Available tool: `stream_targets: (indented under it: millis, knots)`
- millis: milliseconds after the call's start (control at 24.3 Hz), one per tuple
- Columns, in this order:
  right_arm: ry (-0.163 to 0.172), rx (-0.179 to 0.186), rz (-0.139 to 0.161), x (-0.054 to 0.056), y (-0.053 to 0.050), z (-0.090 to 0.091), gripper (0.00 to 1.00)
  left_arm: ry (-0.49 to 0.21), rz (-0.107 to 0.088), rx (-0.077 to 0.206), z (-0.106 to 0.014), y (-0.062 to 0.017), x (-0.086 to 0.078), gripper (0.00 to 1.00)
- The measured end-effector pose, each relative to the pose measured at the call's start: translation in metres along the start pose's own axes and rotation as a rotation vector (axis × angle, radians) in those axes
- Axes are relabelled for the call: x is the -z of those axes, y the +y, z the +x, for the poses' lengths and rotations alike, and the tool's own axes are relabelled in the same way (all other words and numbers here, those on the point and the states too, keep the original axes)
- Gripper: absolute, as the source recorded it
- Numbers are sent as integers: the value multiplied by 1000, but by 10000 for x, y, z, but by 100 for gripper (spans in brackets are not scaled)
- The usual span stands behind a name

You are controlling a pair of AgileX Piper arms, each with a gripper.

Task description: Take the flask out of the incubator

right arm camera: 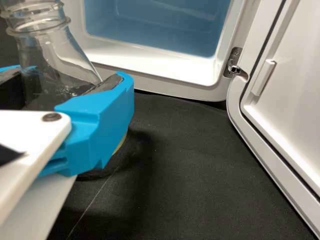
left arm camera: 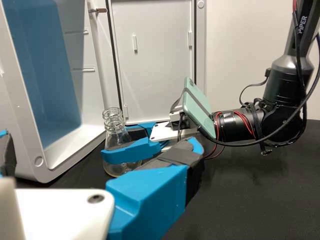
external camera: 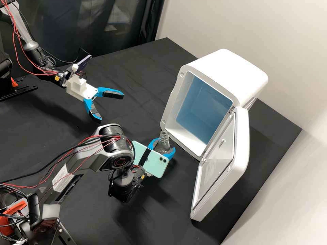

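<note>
Right gripper [external camera: 162,149] and flask [external camera: 164,140]. You see the two blue jaws open around the clear glass flask at its lower body, one jaw on each side, with the threaded neck rising above them. The flask stands upright between the jaws, outside the incubator [external camera: 235,75] and low down at the counter [external camera: 136,68]. Whether its base touches the counter you cannot tell.

Just beyond the tips of these jaws lies the lower rim of the incubator's open mouth, and behind that rim the pale blue inner chamber. To one side of the jaws the incubator door [external camera: 238,143] stands swung fully open on its hinge, its inner face turned toward the flask. Behind the jaws, on the right wrist, a mint-green phone [external camera: 151,160] is strapped flat.

Left gripper [external camera: 110,108]. You see its jaws spread wide, with nothing between them. They hang above the counter, well apart from the flask. From the left wrist view, the flask [left arm camera: 116,145] and the right gripper [left arm camera: 117,160] sit ahead of these open jaws, with the incubator [left arm camera: 30,150] and its door [left arm camera: 155,60] behind them.
</note>
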Motion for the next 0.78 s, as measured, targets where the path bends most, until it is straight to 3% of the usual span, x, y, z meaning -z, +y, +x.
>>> stream_targets:
  millis: [782]
  knots:
    - [-38, 38, 6, -63, -45, -11, 100, 3, 0, 11, 2, -14, 4, 100]
